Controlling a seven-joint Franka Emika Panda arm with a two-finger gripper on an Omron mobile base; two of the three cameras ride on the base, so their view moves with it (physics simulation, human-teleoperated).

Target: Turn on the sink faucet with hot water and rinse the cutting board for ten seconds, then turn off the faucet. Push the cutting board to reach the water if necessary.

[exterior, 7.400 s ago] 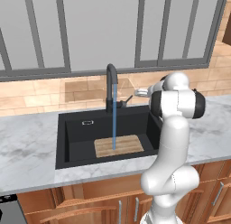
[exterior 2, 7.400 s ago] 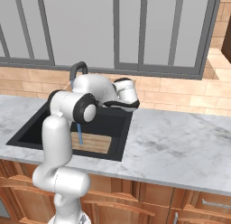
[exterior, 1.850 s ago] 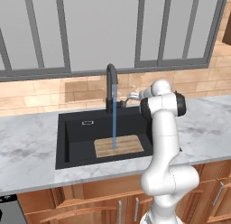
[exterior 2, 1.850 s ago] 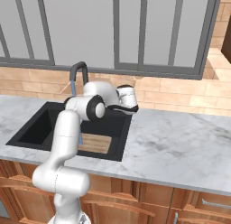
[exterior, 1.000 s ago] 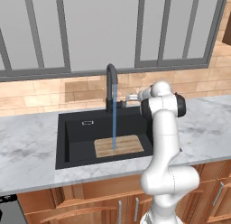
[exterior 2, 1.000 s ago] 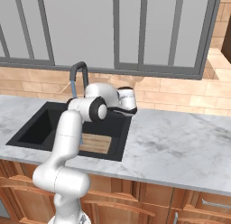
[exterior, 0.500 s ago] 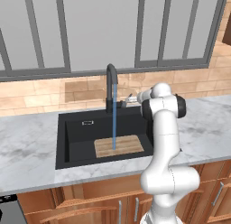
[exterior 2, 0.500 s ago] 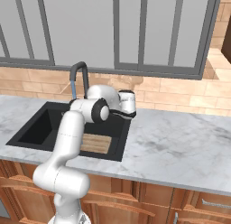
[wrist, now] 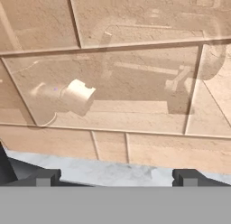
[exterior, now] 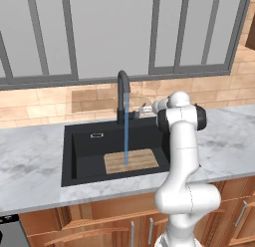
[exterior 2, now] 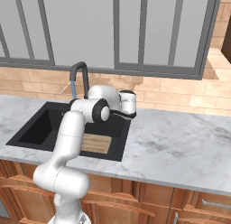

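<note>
Hand view: the pincer (wrist: 115, 177) was spread wide, its two dark fingertips (wrist: 44, 177) standing far apart at the lower edge with nothing between them. It faced the tan tiled backsplash (wrist: 135, 74) squarely, with a strip of marble surface (wrist: 108, 171) just beneath the tips. Faint reflections crossed the glossy tiles; no writing or label could be read on them.

Left base view: the pincer (exterior: 141, 111) lay level, just right of the sink faucet's (exterior: 122, 94) base and close to the wall; whether it touched the faucet's side lever could not be told. The arm rose upright from the lower right, bent sharply at its shoulder-height joint, and reached left toward the faucet with the forearm horizontal. The faucet stood vertical behind the rear rim of the sink (exterior: 79, 156), its gooseneck curving forward over the basin. The water (exterior: 126, 129) fell from the spout as a thin straight blue stream onto the cutting board (exterior: 131, 161). The board lay flat on the basin floor in the right half, its long axis running left to right, parallel to the sink's front rim, and the stream struck it near its middle.

Right base view: the arm rose from the lower left and folded over the sink (exterior 2: 31, 126), hiding only the left part of the cutting board (exterior 2: 97, 143); the wrist extended to the right, above the sink's rear right corner. The faucet (exterior 2: 79, 76) stood behind the arm, with a short length of the water (exterior 2: 74, 88) visible beneath its spout. No brand marks were legible in any view.
</note>
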